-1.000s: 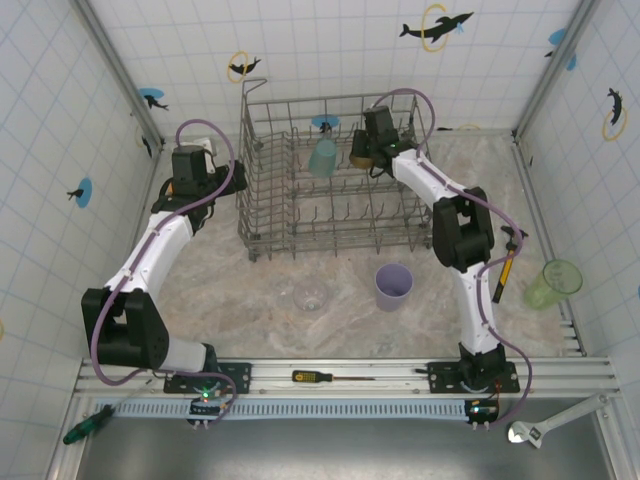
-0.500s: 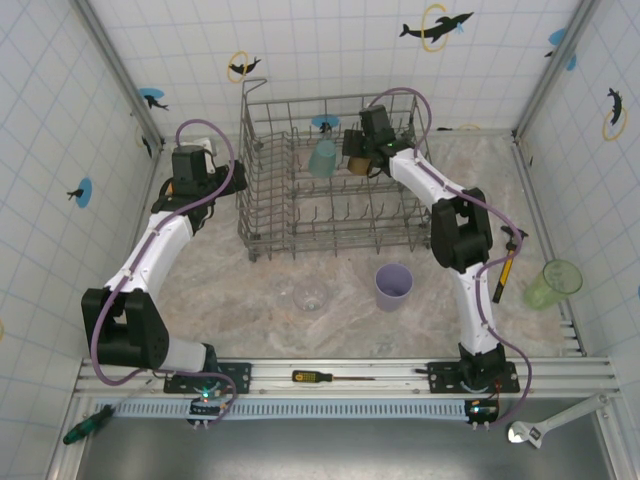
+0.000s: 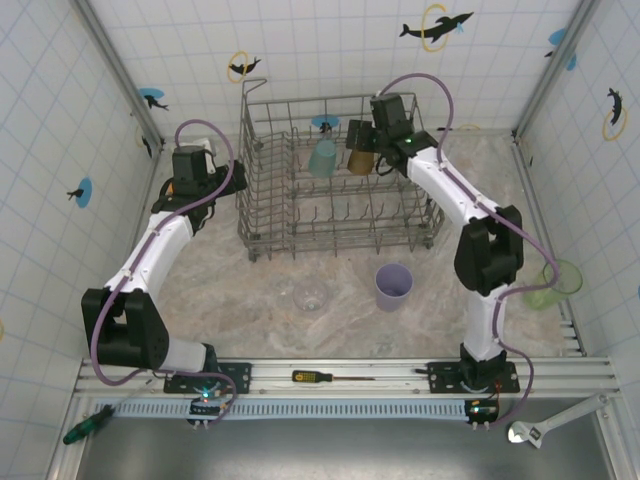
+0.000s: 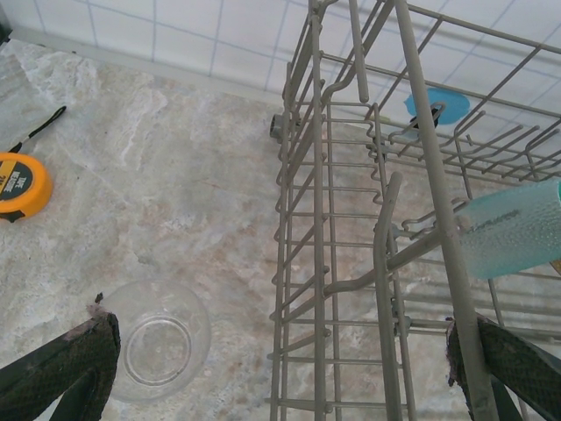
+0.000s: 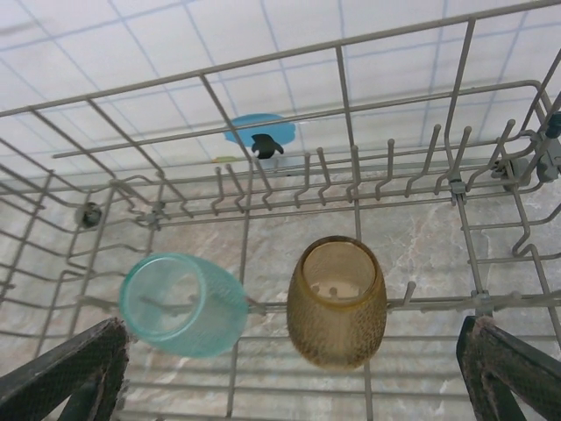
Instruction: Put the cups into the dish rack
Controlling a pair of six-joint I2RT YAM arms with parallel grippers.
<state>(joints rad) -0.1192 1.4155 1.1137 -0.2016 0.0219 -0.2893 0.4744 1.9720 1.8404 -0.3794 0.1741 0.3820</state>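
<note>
Right wrist: right end effector (image 5: 292, 340) released, apart from amber cup (image 5: 337, 303) inside dish rack (image 5: 354, 204).

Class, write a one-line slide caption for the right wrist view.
Teal cup and amber cup rest side by side in the dish rack, bases facing the camera, right gripper open.

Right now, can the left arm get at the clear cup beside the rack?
Probably yes: the clear cup sits on bare table under the open left gripper, outside the dish rack wall.
</note>
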